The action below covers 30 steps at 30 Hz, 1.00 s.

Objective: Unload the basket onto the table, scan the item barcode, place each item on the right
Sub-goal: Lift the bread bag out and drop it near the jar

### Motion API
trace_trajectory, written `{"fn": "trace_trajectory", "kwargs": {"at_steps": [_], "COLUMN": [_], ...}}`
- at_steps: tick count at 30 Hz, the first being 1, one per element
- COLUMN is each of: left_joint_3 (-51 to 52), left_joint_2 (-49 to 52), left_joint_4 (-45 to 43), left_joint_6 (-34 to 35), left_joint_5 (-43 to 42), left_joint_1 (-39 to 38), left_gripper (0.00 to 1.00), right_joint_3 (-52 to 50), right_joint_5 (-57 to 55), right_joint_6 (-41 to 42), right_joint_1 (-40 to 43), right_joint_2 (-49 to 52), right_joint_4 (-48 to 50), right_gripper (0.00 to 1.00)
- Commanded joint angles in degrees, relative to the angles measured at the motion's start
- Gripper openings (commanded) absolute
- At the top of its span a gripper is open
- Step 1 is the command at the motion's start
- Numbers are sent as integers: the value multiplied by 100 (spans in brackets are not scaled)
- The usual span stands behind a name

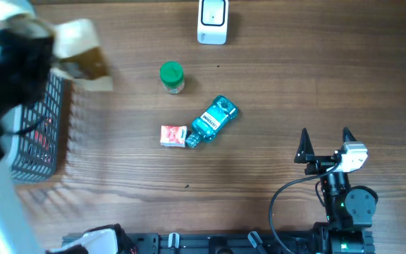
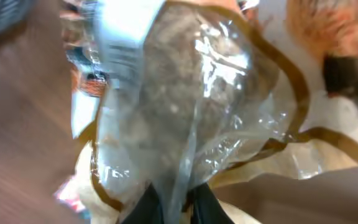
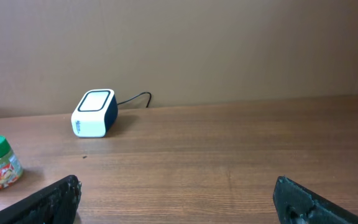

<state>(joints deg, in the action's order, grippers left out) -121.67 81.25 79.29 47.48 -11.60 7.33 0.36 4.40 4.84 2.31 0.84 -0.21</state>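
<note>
L gripper (image 2: 179,202) pinches clear bag (image 2: 191,112) (gold-edged, blurry) near basket (image 1: 41,134) at table (image 1: 273,85) left, well apart from scanner (image 1: 212,21); R gripper (image 1: 325,134) spread wide, holding nothing.

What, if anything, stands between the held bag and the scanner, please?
Nothing visible does: only bare table lies between the bag and the scanner. The green-lidded jar stands to the side of that line.
</note>
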Motion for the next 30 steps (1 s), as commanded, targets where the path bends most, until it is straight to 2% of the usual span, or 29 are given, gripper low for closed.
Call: {"fn": "trace_trajectory", "kwargs": {"at_steps": [1,5,9,16,20,23,25,27,28,29,30], "left_joint_3": [278,765,1941,4393,5130,5143,5134,4968,4784,4614,4277], "left_joint_2": [546,1071,1606,1790,1805,1803,1794,1709,1613,1526,1377], "left_joint_4": [286,264,-157,-2232,-2973,-3049,-3049,-2966,-2791,-2625,-2282], "left_joint_6": [-227,-225,-203,-28,-26,-33,-37,-195,-205,-205,-208], "left_joint_5": [2253,2516,2479,1906,1891,1891,1899,1982,2076,2184,2398], "left_joint_1": [-988,-1344,-1545,-1961,-2166,-2170,-2168,-2129,-2090,-2052,-1998], "left_gripper": [9,7,4,4,6,11,26,55,75,90,96], "right_joint_3": [0,0,0,-2,0,0,0,0,-2,0,0], "right_joint_5": [-57,-57,-57,-57,-55,-57,-57,-55,-57,-57,-57], "right_joint_6": [-35,-35,-33,-33,-35,-35,-33,-33,-35,-35,-33], "right_joint_1": [17,17,17,17,17,17,17,17,17,17,17], "right_joint_2": [-4,-4,-4,-4,-4,-4,-4,-4,-4,-4,-4], "right_joint_4": [17,17,17,17,17,17,17,17,17,17,17], "right_gripper": [100,100,100,100,100,100,100,100,100,100,100]}}
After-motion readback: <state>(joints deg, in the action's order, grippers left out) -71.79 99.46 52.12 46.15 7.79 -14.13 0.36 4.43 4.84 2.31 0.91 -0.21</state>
